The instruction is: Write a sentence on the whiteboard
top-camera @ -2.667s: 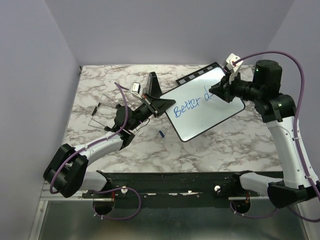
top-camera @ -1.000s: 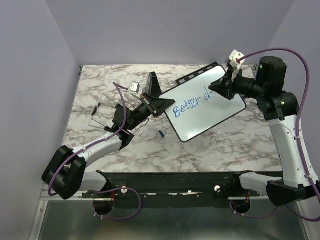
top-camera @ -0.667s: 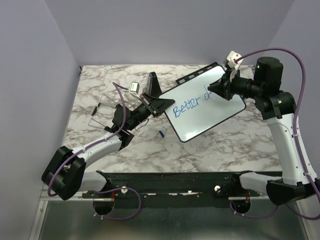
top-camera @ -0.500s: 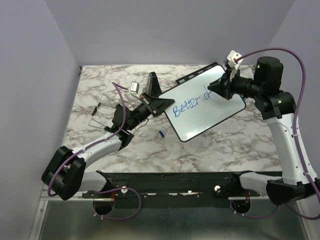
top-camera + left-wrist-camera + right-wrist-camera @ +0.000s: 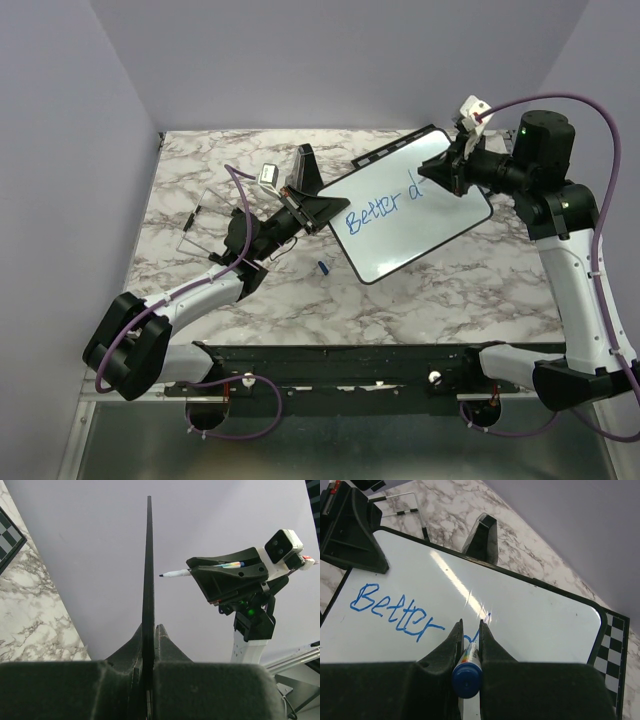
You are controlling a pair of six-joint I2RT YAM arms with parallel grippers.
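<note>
The whiteboard point(image 5: 420, 225) is held tilted above the table, and my left gripper point(image 5: 330, 211) is shut on its left corner. Blue writing point(image 5: 372, 213) on it reads "Better d". My right gripper point(image 5: 432, 182) is shut on a blue marker point(image 5: 466, 672) that points at the board just right of the "d". The right wrist view shows the board point(image 5: 535, 605), the word "Better" point(image 5: 395, 612) and my gripper point(image 5: 470, 626). The left wrist view shows the board edge-on point(image 5: 148, 565) in my gripper point(image 5: 151, 630). There the marker tip point(image 5: 165, 574) is a small gap from the board face.
A checkered chessboard point(image 5: 398, 148) lies under the whiteboard's far edge; it also shows in the right wrist view point(image 5: 612, 655). A black stand point(image 5: 306, 165) sits behind the left gripper. A blue marker cap point(image 5: 324, 267) lies on the marble table. A clear frame point(image 5: 205, 225) lies at left.
My right gripper has shifted slightly up with the marker, and more of the "d" shows. The left arm and the board have stayed still.
</note>
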